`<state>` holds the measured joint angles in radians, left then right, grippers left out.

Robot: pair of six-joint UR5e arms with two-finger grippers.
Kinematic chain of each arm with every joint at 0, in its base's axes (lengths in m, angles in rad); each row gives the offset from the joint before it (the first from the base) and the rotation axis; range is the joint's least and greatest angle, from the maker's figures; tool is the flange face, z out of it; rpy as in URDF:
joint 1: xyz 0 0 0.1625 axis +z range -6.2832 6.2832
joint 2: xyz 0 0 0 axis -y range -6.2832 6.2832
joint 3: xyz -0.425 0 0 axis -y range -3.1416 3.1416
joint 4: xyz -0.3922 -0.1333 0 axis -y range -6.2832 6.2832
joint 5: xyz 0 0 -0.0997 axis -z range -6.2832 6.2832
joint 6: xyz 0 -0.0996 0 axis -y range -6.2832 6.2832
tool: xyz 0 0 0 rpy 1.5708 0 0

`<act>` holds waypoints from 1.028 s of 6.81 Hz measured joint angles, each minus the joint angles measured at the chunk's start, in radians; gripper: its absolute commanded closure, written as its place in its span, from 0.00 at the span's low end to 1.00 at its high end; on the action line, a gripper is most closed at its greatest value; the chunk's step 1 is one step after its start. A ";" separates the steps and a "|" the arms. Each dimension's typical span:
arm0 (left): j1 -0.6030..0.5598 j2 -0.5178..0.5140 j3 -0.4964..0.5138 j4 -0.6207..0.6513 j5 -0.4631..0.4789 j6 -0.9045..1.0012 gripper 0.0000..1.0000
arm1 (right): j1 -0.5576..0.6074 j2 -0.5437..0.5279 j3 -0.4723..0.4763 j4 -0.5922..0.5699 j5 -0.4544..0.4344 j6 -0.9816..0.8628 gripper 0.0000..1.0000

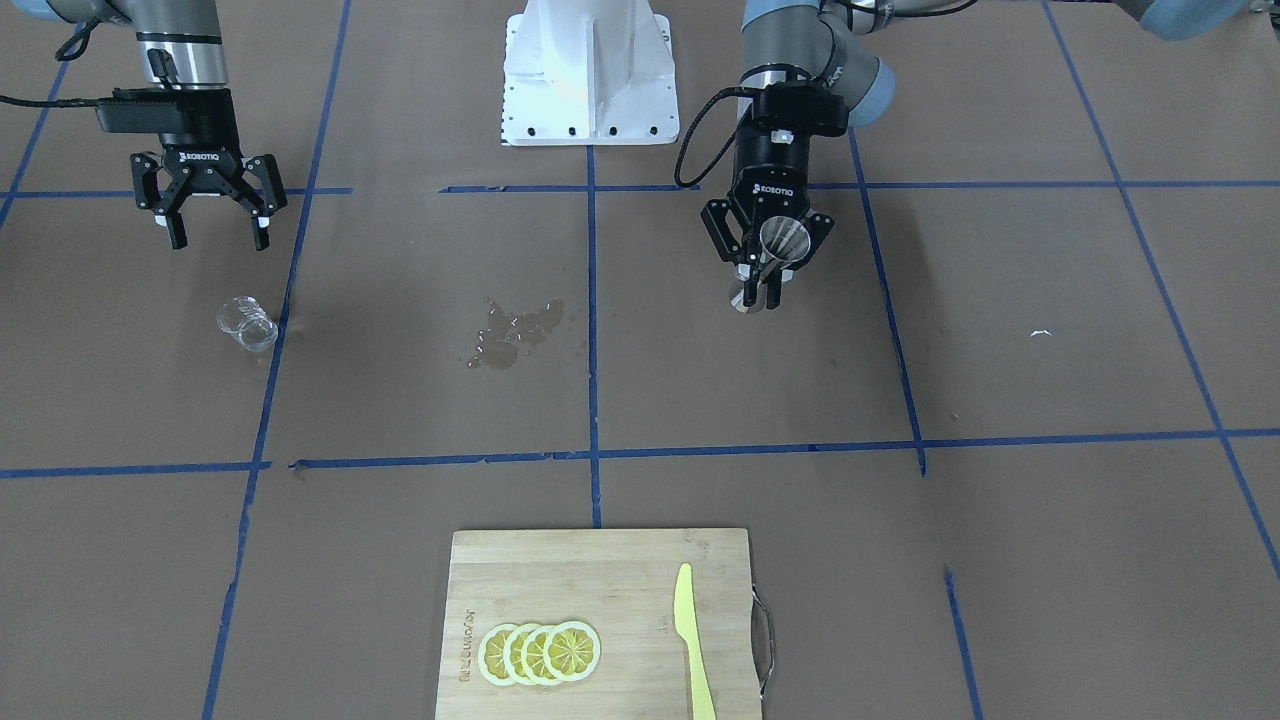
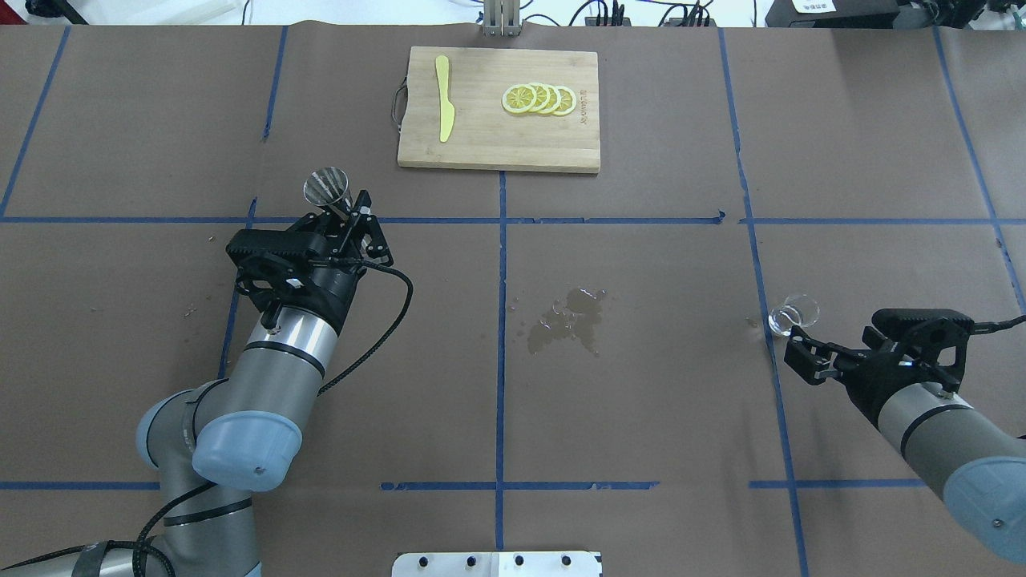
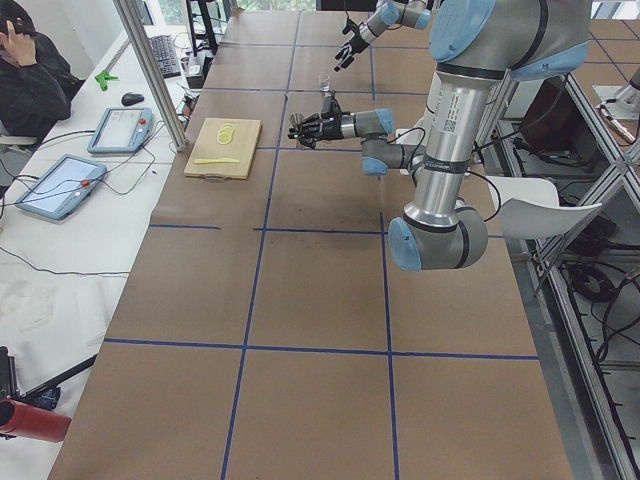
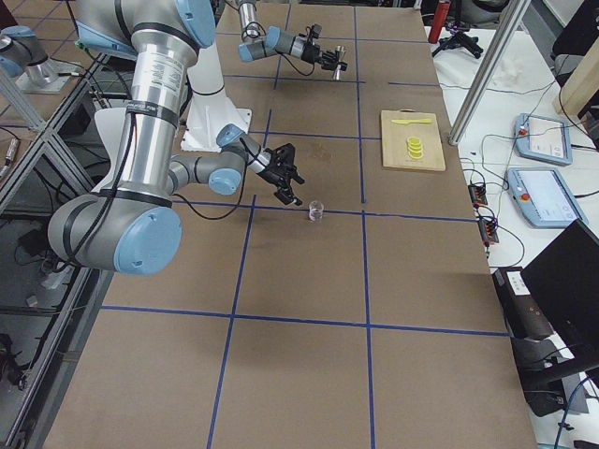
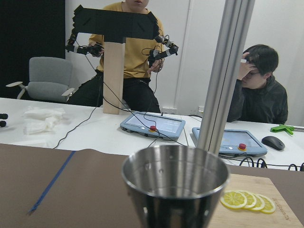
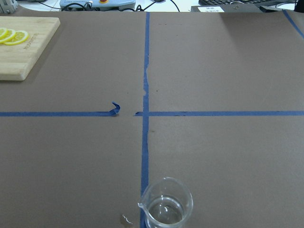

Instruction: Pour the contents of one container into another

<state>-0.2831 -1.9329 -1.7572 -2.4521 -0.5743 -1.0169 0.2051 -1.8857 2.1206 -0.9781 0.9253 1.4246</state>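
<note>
Probably light, stiff and slick-walled, this small clear cup (image 6: 165, 204); likely brittle if squeezed hard and easy to tip with a careless nudge; best taken square-on across the straight wall below the flared rim, with a gentle close and the little spout left free; looks like a tiny colourless beaker, seemingly with a little clear liquid at the bottom; stands upright on the tabletop (image 1: 1000, 300) on a blue tape line, just ahead of the right gripper (image 1: 220, 240), untouched; nothing held there, jaws spread wide; clamped in the left gripper (image 1: 758, 295), mouth up, the steel jigger (image 1: 780, 245): silvery, hourglass-shaped, rigid; well apart from the cup, with a wet patch (image 1: 515, 335) between
</note>
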 measured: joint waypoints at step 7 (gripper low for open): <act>-0.001 0.013 0.016 -0.068 -0.002 0.113 1.00 | -0.082 0.151 -0.269 0.004 -0.298 0.047 0.00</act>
<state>-0.2838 -1.9201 -1.7413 -2.5203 -0.5768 -0.9038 0.1232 -1.7350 1.8516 -0.9741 0.6272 1.4721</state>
